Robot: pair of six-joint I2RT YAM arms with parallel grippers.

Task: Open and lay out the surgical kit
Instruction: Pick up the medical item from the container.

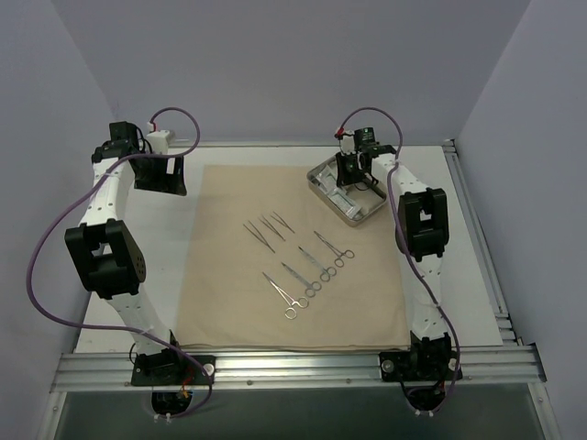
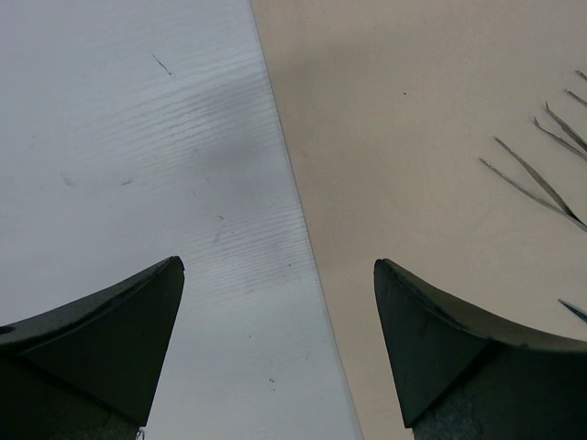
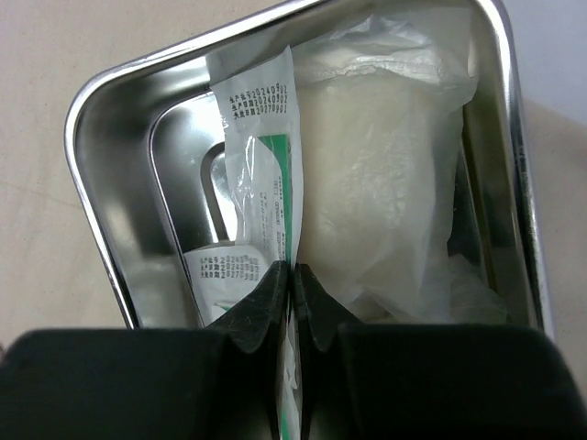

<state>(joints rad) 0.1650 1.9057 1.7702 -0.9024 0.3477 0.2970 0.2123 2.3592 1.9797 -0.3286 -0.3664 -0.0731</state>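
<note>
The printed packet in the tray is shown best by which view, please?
Right wrist: the packet is close up, print visible, in the right gripper. Top external shows a tiny pale patch; left wrist, nothing.

A white table top [image 2: 138,137], marked by faint scratches and a soft shadow, is seen directly beneath the left gripper [image 2: 278,266]. Pale grey walls [image 1: 275,64] are seen beyond the right gripper [image 1: 352,183]. An aluminium rail [image 1: 293,367] is mounted well behind both grippers, and a side rail [image 1: 479,240] is fixed to the right gripper's right.
</note>
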